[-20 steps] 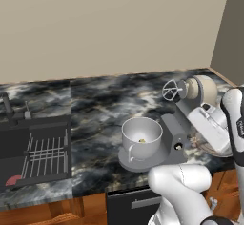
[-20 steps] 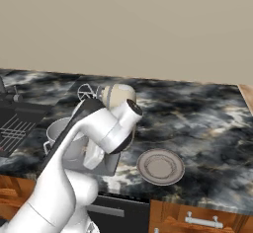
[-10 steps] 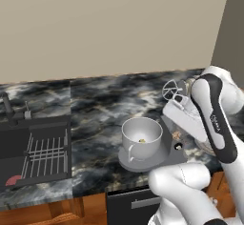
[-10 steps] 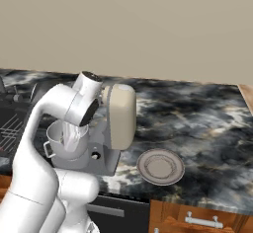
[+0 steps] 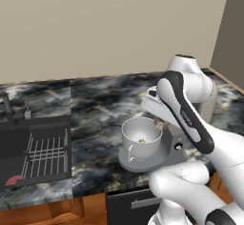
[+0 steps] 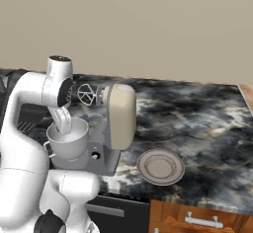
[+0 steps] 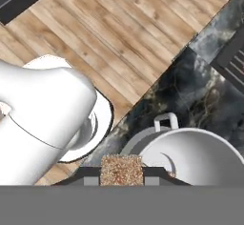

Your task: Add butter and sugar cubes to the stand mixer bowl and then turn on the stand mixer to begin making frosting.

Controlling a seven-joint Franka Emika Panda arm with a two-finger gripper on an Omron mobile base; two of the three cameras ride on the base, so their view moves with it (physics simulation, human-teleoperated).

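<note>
The hand view shows the gripper (image 7: 122,178) jaws closed on a sugar cube (image 7: 121,169) above the stand mixer bowl (image 7: 200,153). The right base view shows a grey plate (image 6: 160,166) beside the stand mixer (image 6: 118,116) on the bench (image 6: 197,128).

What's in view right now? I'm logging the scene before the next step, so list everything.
bowl: one, light grey, on the mixer's base, something small and yellowish inside
mixer: one, beige head tilted up with wire whisk, dark grey base, on the counter
sugar cube: one, speckled tan, between the fingertips, beside the bowl's rim
plate: one, grey, on the counter on the side of the mixer away from the bowl
sink: one, dark, with a wire rack, at the counter's far end from the plate
counter: one, dark marbled
gripper: one, shut on the sugar cube, above the bowl
</note>
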